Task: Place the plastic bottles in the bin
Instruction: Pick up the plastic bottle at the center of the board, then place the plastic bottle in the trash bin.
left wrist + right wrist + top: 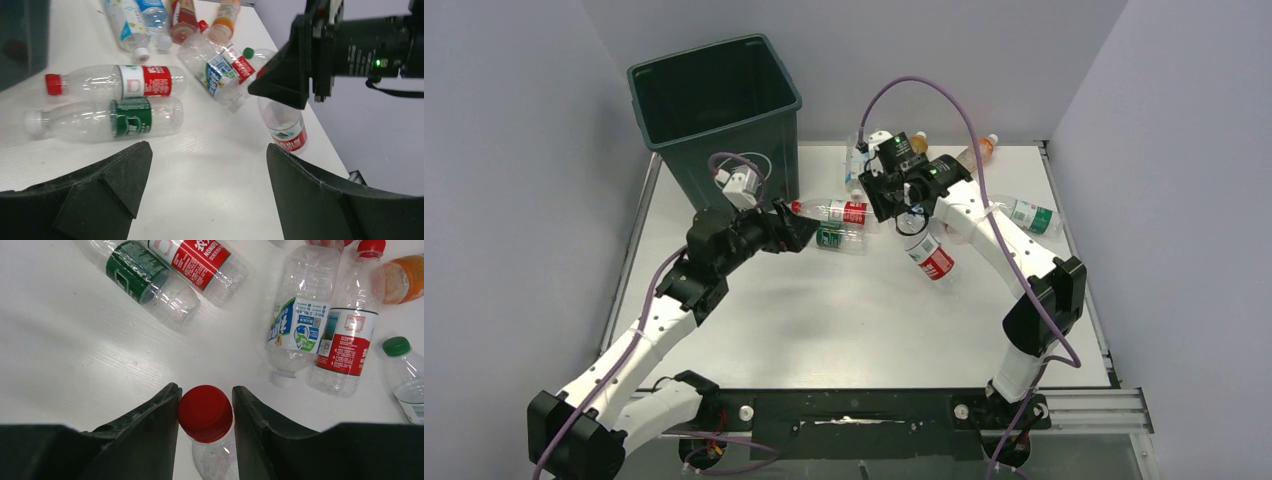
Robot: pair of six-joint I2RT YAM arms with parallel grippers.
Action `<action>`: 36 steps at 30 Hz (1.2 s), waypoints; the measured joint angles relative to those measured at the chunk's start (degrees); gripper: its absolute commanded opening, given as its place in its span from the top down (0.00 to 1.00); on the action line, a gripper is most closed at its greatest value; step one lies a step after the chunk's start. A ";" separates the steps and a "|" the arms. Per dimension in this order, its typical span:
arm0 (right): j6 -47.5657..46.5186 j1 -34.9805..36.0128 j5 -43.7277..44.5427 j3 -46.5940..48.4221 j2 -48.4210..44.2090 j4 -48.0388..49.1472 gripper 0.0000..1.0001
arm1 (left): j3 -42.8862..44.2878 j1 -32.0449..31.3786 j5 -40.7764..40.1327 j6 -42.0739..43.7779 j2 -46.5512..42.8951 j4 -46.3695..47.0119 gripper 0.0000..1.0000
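The bin (pixel 714 110) stood upright at the far left corner of the worktop (pixel 824 320). Near its front, the left pincer (pixel 207 150) hung spread wide with nothing between its fingers. It faced a red-labelled bottle (pixel 125 81) and, nearer, a green-labelled bottle (pixel 110 119), lying side by side on the worktop outside the bin. Right of those, the right pincer (pixel 205 390) was clamped on the red cap (pixel 205 412) of a held bottle (pixel 932 257), which hung tilted beneath it. More plastic bottles (pixel 300 325) lay on the worktop beyond, an orange bottle (pixel 980 152) toward the far right.
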 measured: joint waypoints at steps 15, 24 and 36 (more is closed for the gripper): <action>5.22 -2.71 -12.04 0.55 -2.43 4.96 0.71 | -4.07 -17.07 -10.03 2.62 4.57 13.77 0.14; 10.23 -3.82 -20.15 -4.63 -8.70 12.96 0.70 | -4.07 -21.18 -13.92 4.07 8.81 16.55 0.14; 16.33 -3.91 -28.26 -9.16 -9.55 21.57 0.70 | -4.04 -23.58 -14.97 5.33 12.31 18.16 0.14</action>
